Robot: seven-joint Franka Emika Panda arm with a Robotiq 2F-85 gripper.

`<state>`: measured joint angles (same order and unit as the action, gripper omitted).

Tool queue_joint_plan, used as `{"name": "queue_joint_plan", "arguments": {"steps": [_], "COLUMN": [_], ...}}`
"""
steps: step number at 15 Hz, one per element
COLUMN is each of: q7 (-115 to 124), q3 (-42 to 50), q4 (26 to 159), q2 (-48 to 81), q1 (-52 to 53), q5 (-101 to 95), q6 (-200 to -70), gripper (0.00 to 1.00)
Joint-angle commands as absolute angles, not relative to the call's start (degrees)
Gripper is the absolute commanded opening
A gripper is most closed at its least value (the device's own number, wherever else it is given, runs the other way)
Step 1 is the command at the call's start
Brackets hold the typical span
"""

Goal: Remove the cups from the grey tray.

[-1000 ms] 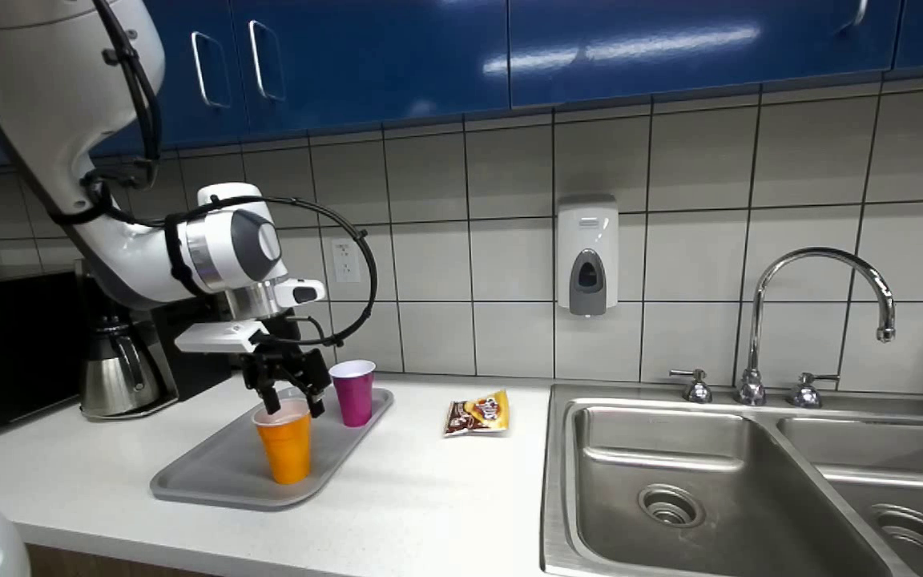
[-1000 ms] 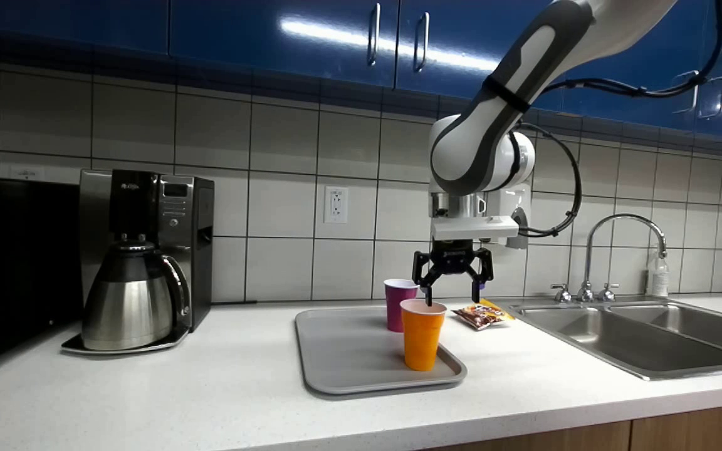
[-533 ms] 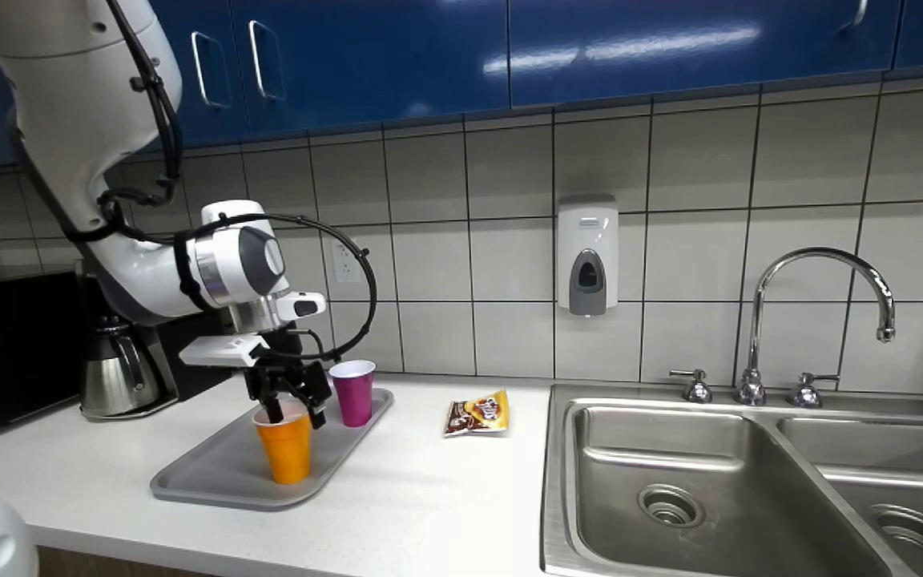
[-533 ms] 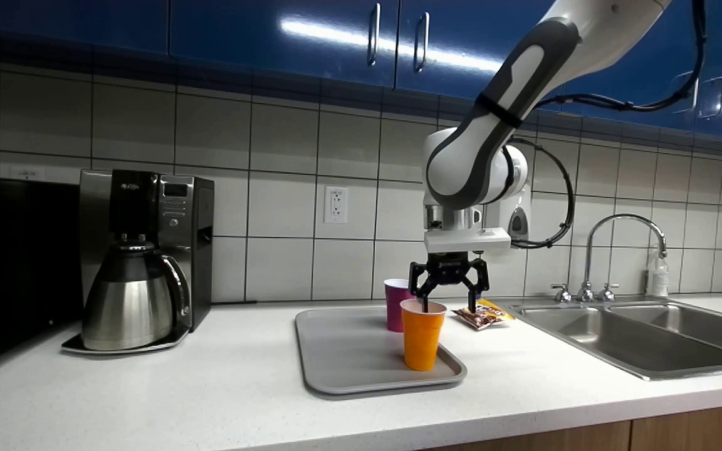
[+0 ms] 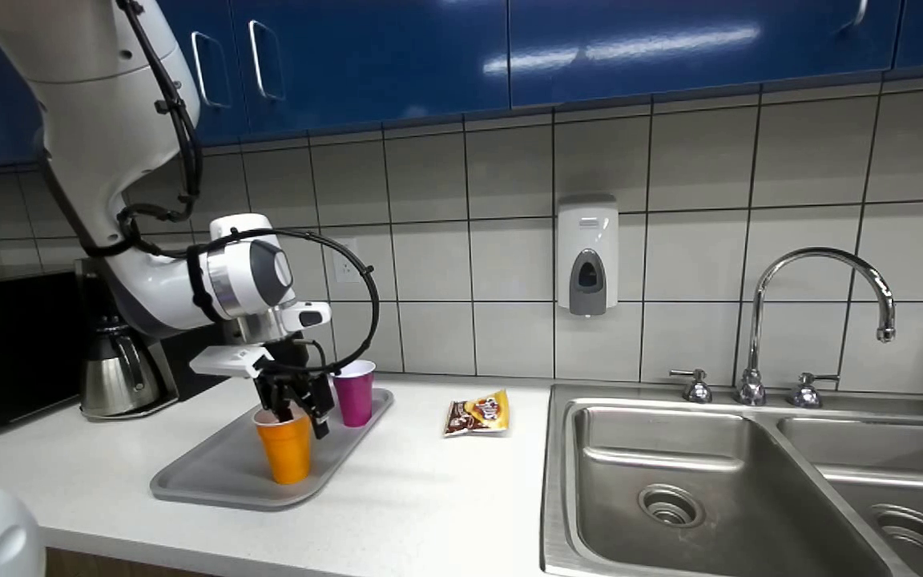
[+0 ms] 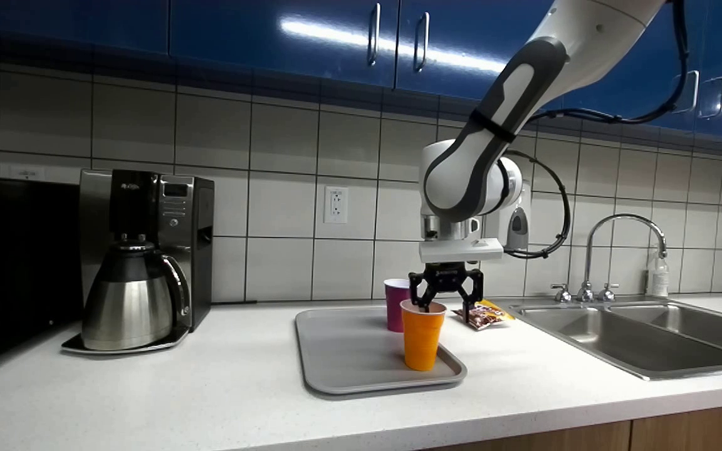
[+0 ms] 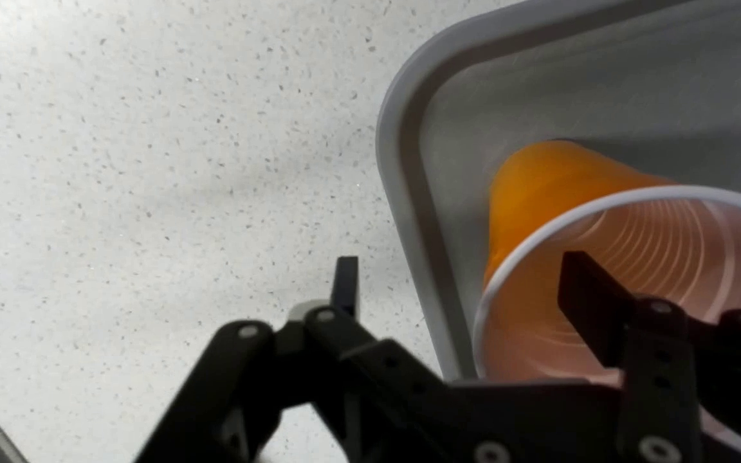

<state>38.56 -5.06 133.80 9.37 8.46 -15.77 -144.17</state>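
Jaws apart, the tool (image 6: 446, 312) straddles the rim of the orange cup (image 6: 421, 341) on the grey tray (image 6: 348, 357).
Only the wrist view looks deep into that cup, one finger (image 7: 592, 305) inside, the other outside; only the exterior views show the magenta cup (image 5: 356, 400), also on the tray. The tool is lower than half a second ago; the cups have not moved.

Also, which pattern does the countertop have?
Whitish with small, darker specks; the countertop shows this best in the wrist view.
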Motion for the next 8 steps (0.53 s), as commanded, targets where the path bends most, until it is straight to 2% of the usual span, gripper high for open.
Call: {"name": "queue_joint_plan", "arguments": {"steps": [1, 7, 8], "q7": [41.8, 42.5, 42.4], "q3": [-3.5, -3.1, -3.1], "q4": [132.6, 132.8, 132.9], "q2": [10.1, 9.2, 9.0], "q1": [10.2, 10.7, 10.7], "q5": [-17.5, -17.2, -17.2], "q6": [-144.6, -144.3, -144.3], "gripper": [0.49, 0.03, 0.00]}}
